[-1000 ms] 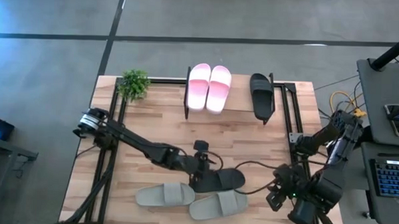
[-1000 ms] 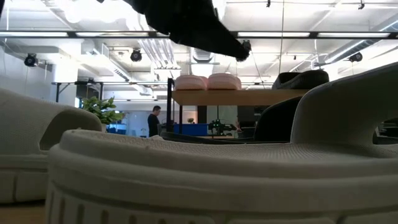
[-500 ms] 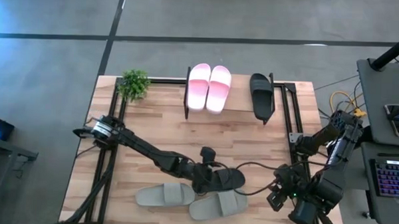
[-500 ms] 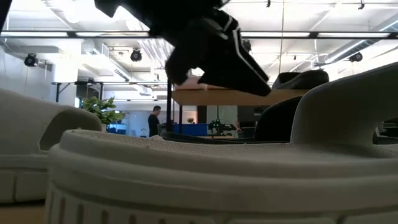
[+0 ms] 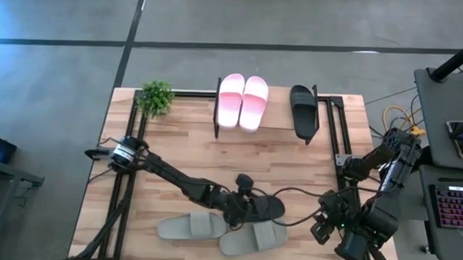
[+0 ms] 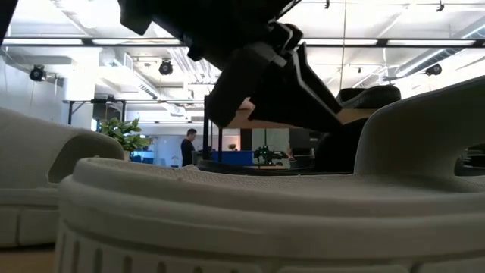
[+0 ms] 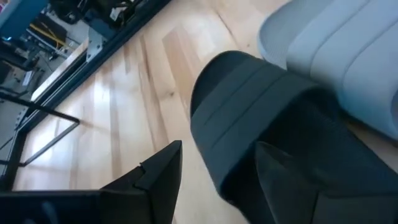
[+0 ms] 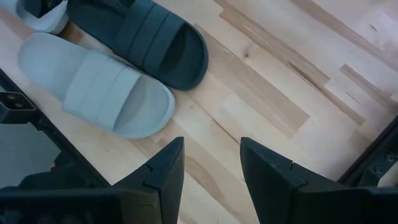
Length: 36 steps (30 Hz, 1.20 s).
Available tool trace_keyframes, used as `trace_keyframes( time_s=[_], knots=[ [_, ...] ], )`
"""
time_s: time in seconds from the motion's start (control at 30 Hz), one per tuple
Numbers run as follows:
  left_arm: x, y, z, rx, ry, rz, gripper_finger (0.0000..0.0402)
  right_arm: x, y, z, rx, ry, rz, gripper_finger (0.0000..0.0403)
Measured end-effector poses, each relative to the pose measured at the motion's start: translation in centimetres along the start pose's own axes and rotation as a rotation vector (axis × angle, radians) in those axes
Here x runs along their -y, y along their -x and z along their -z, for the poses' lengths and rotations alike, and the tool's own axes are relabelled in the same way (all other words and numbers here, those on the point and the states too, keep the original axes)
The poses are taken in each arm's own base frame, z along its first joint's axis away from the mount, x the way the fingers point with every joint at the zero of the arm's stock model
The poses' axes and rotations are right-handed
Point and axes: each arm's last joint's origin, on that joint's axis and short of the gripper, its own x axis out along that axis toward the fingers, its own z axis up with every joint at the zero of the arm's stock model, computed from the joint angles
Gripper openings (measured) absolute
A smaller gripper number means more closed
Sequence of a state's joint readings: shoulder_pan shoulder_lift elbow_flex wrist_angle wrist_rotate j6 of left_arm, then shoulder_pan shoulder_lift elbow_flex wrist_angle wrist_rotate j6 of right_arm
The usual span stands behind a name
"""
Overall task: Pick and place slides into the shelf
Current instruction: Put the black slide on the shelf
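My left gripper [image 5: 243, 198] [image 7: 217, 180] is open, low over the black slide [image 5: 269, 208] that lies flat on the table near its near edge. In the left wrist view one finger [image 7: 283, 177] stands over the slide by its strap [image 7: 255, 118] and the other finger [image 7: 163, 174] stands outside it, over bare wood. Two grey-green slides [image 5: 189, 225] [image 5: 255, 237] lie just nearer. The pink pair [image 5: 242, 99] and the other black slide [image 5: 303, 109] rest on the shelf [image 5: 277, 108]. My right gripper [image 8: 211, 174] is open, waiting at the table's near right corner [image 5: 351, 231]. My left gripper comes at the black slide's strap end [image 7: 236, 155] slanting down from the table's left, one finger on each side of the slide's edge. Whether a finger touches the slide I cannot tell, because dark finger and dark slide merge.
A small potted plant [image 5: 155, 98] stands at the far left corner. Black frame rails [image 5: 125, 203] run along the table's left and right sides. Bare wood [image 5: 215, 156] lies between the shelf and the slides. A grey-green slide [image 6: 227, 220] fills the low view's foreground.
My left gripper has moved toward the table's right and near edge and come down onto the black slide, now straddling its strap end. The slides have kept their places.
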<state>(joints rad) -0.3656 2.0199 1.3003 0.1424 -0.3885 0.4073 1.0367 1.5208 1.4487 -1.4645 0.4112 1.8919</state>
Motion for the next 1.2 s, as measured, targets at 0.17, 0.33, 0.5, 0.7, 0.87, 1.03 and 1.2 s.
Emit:
trace_keyframes(
  time_s=[0.17, 0.33, 0.5, 0.7, 0.87, 1.03, 1.2],
  knots=[
    [0.7, -1.2, 0.9, -0.024, -0.011, 0.021, 0.0166, 0.1, 0.0, 0.0, 0.002, 0.003, 0.006, 0.0148],
    [1.0, -2.3, 0.7, -0.016, -0.019, 0.014, 0.0121, 0.2, 0.0, -0.1, 0.004, 0.008, 0.018, 0.0148],
    [0.9, -2.8, 0.2, 0.016, -0.035, -0.002, 0.0085, 0.2, 0.0, -0.1, 0.003, 0.008, 0.019, 0.0148],
    [0.3, -3.0, 0.3, 0.015, -0.025, -0.014, 0.0036, 0.3, 0.0, -0.1, 0.004, -0.001, 0.024, 0.0148],
    [0.0, -3.0, 0.1, 0.014, -0.020, -0.033, 0.0004, 0.3, 0.0, -0.1, 0.005, -0.001, 0.025, 0.0148],
    [-0.9, -2.4, -0.6, -0.048, -0.034, -0.085, 0.0002, 0.4, 0.0, -0.2, 0.018, -0.024, 0.037, 0.0148],
    [-2.7, -0.1, -1.5, -0.112, -0.045, -0.145, 0.0001, 1.0, 0.0, -0.4, 0.069, -0.066, 0.082, 0.0148]
  ],
)
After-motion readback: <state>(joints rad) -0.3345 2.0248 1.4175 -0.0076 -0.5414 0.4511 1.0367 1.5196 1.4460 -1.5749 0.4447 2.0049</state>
